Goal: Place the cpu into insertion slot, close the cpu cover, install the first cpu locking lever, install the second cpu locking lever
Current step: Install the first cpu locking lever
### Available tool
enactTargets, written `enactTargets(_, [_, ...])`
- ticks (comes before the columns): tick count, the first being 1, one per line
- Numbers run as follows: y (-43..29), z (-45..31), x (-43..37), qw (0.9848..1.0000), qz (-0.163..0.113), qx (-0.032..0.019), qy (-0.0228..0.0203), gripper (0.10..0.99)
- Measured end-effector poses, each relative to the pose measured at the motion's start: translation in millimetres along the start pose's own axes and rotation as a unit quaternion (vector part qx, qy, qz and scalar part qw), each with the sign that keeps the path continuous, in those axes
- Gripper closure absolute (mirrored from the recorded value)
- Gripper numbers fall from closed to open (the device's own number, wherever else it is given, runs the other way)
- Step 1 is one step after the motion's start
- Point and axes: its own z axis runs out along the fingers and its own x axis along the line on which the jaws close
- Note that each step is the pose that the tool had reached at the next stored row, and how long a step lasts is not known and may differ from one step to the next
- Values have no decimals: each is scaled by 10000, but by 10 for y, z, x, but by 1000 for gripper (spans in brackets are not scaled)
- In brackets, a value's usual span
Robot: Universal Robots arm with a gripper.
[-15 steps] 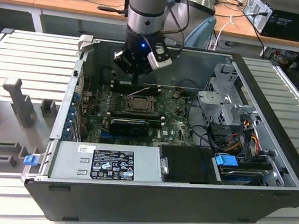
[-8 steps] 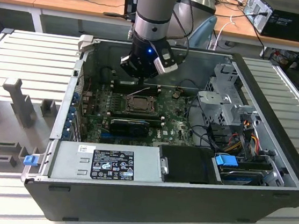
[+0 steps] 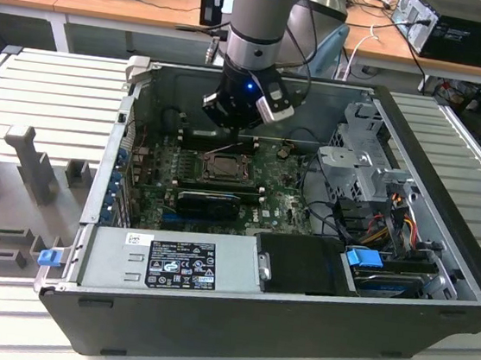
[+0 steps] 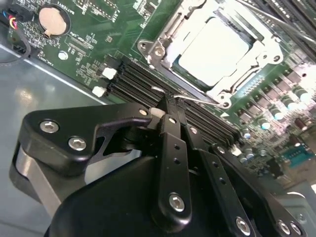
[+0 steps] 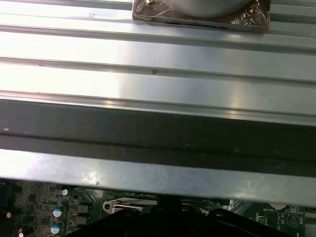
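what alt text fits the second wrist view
A closed black gripper in the foreground has its tip at a thin metal lever beside the insertion slot on a green motherboard. Beyond it, the pale cpu lies in the slot, framed by the silver cpu cover.

The small flat square cpu with a pale silver-grey metal top [image 4: 213,49] lies flat and level in the square dark insertion slot with a metal rim [image 4: 236,22]. The slot sits on the green motherboard [image 4: 89,49], near the board's far edge in the exterior view and about midway along it. The thin silver-grey cpu cover, a hinged metal frame plate [image 4: 168,47], is folded down around the chip, whose top shows through the square window. 1 thin wire locking lever [image 4: 197,100] runs along the slot's side nearest the long black memory slots [image 4: 143,79]. A 2nd thin wire lever [image 4: 276,22] crosses the opposite side. The 1st sticks up at an angle, unlatched; whether the 2nd is latched cannot be told.
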Motion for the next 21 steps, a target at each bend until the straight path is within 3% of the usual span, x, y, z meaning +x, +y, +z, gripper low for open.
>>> enactTargets(9, [-25, 44, -22, 10000, -2, 1, -17, 980])
enactTargets(14, [-32, 104, -27, 10000, -3, 3, -21, 980])
enactTargets(21, [-34, 113, -37, 10000, -3, 3, -20, 980])
